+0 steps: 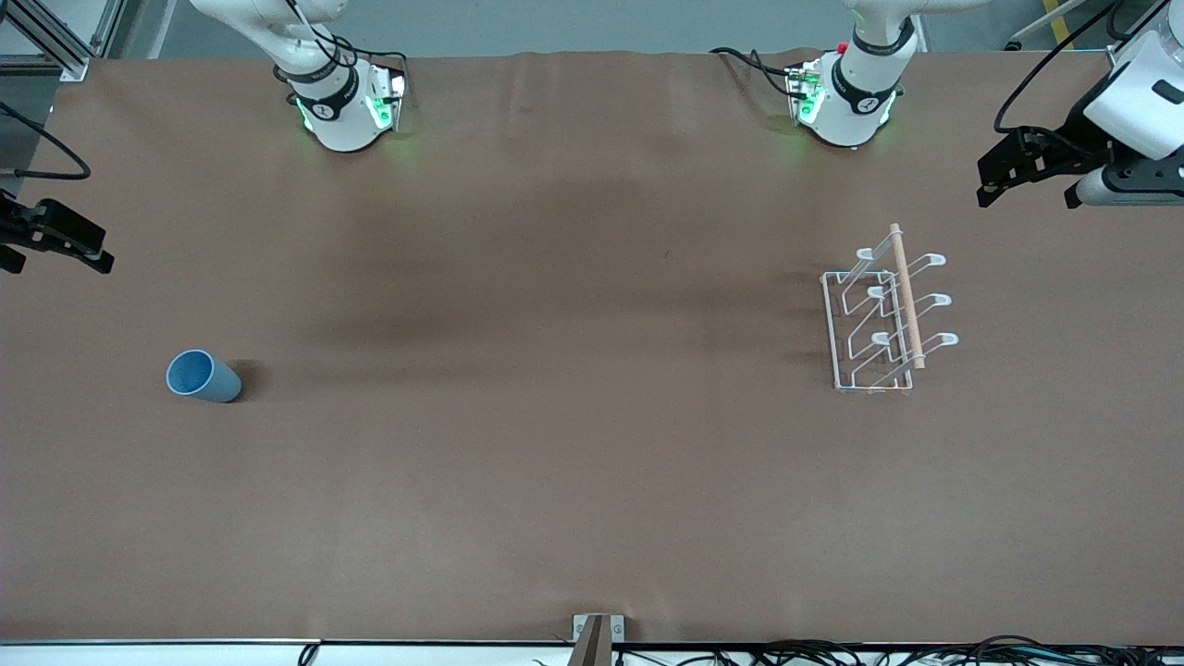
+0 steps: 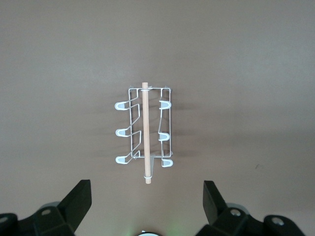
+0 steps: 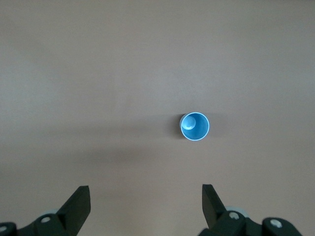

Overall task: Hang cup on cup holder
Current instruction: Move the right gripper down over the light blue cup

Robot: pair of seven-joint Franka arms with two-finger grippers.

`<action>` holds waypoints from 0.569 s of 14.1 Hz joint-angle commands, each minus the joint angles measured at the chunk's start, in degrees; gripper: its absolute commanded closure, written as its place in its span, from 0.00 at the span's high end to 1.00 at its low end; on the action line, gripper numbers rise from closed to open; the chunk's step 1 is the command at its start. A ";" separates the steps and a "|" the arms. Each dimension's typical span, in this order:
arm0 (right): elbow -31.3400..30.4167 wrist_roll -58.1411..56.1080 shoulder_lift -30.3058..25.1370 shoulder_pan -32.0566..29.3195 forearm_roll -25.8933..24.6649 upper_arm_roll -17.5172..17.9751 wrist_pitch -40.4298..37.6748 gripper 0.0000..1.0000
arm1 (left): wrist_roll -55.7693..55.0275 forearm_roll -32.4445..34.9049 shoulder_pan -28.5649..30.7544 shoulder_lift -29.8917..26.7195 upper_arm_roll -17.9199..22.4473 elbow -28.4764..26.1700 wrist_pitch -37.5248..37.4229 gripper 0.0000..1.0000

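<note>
The light-blue cup (image 1: 203, 376) stands upright, mouth up, on the brown table toward the right arm's end; it also shows in the right wrist view (image 3: 195, 126). The white wire cup holder (image 1: 885, 314) with its wooden rod (image 1: 906, 296) stands toward the left arm's end and shows in the left wrist view (image 2: 144, 129). My right gripper (image 1: 57, 250) (image 3: 146, 199) is open and empty, high over the table edge, apart from the cup. My left gripper (image 1: 994, 171) (image 2: 147, 196) is open and empty, high, apart from the holder.
The brown table cover (image 1: 573, 416) spreads between cup and holder. The two arm bases (image 1: 347, 102) (image 1: 846, 97) stand at the edge farthest from the front camera. Cables (image 1: 925, 647) and a small bracket (image 1: 597, 638) lie along the nearest edge.
</note>
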 commanded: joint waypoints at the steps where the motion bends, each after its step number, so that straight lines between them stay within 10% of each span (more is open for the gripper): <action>1: -0.28 -0.69 -0.11 -0.77 0.65 0.34 0.23 1.00 | 0.36 0.49 0.03 0.64 -0.10 1.61 0.01 1.00; 8: -1.77 -0.87 1.20 -2.35 0.74 0.26 1.72 1.00 | 0.63 0.49 0.29 1.34 0.07 3.27 0.01 1.00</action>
